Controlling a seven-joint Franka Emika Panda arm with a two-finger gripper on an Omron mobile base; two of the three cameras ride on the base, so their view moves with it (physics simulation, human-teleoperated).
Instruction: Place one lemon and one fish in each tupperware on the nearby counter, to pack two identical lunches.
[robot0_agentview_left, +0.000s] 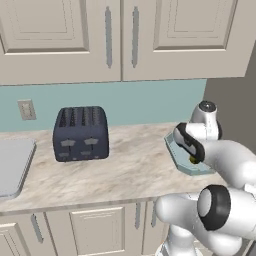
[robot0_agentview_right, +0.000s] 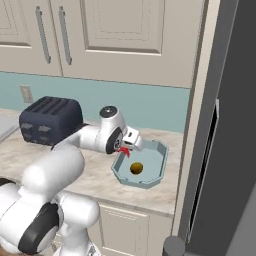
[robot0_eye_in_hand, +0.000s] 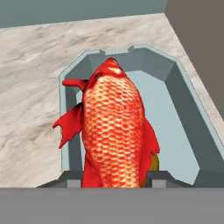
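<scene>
Counter (robot0_agentview_right: 90, 175) scene: gripper (robot0_agentview_right: 123, 148) clamps fish (robot0_eye_in_hand: 114, 131) above blue-grey tupperware (robot0_agentview_right: 162, 152), lemon (robot0_agentview_right: 136, 168) inside at 6 o'clock. Risk: fish hangs near rim; release may tip it outside.

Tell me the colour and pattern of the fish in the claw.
Red-orange with a scaled pattern and solid red fins; the fish shows best in the hand view.
</scene>
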